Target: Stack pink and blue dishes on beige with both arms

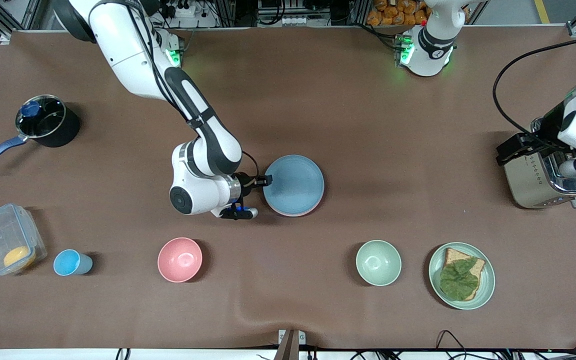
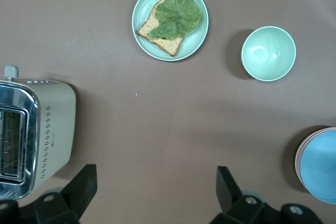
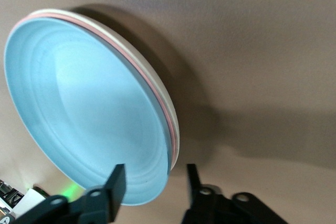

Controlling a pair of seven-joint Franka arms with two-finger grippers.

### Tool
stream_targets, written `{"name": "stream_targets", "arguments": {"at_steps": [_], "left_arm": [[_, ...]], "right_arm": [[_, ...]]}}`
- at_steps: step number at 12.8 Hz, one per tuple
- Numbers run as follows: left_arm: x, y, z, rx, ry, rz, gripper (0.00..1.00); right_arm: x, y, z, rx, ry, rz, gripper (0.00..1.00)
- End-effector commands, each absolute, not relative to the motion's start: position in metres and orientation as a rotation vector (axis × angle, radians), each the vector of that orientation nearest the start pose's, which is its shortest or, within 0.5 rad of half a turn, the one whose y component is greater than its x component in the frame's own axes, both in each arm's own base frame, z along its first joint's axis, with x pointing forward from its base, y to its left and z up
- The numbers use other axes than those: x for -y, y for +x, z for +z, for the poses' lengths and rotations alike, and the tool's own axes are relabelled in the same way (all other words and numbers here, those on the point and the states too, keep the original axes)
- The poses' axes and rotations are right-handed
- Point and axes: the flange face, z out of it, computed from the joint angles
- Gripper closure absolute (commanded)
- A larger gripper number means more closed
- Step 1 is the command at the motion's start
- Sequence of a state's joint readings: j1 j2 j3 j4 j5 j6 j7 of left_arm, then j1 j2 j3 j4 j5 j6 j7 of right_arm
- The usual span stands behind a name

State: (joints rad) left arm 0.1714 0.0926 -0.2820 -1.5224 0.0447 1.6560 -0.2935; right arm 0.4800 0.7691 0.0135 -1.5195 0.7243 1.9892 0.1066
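Observation:
The light blue plate (image 1: 294, 184) lies on top of a stack in the middle of the table. Under it the pink plate shows only as a thin rim (image 3: 147, 83), and the beige plate as the outermost rim (image 3: 158, 81) at the bottom. My right gripper (image 1: 266, 180) is low at the stack's edge toward the right arm's end. It is open, with one finger (image 3: 116, 184) over the blue plate (image 3: 84, 103) and the other outside the rim. My left gripper (image 2: 155, 187) is open and holds nothing; it hangs by the toaster (image 1: 543, 175), over bare table.
Nearer the front camera stand a blue cup (image 1: 70, 262), a pink bowl (image 1: 180, 259), a green bowl (image 1: 378, 262) and a green plate (image 1: 488, 280) with toast and lettuce. A clear container (image 1: 5, 240) and a black pot (image 1: 48, 120) sit toward the right arm's end.

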Motion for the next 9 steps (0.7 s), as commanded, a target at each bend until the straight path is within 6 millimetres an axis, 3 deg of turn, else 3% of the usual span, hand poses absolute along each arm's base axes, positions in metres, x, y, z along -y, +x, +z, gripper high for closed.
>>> {"name": "stream_targets", "arguments": {"at_steps": [1, 3, 5, 9], "left_arm": [[0.054, 0.576, 0.617, 0.267, -3.131, -0.056, 0.00], [0.053, 0.574, 0.618, 0.252, -3.140, -0.051, 0.00], [0.051, 0.572, 0.619, 0.236, -3.139, -0.053, 0.00], [0.059, 0.571, 0.618, 0.219, -3.136, -0.049, 0.00]], "right_arm": [[-0.349, 0.607, 0.218, -0.039, -2.546, 0.562, 0.00], [-0.316, 0.622, 0.224, -0.090, -2.531, 0.567, 0.00], [-0.263, 0.637, 0.231, -0.130, -2.524, 0.622, 0.00], [-0.154, 0.663, 0.265, -0.099, -2.614, 0.734, 0.00]]}}
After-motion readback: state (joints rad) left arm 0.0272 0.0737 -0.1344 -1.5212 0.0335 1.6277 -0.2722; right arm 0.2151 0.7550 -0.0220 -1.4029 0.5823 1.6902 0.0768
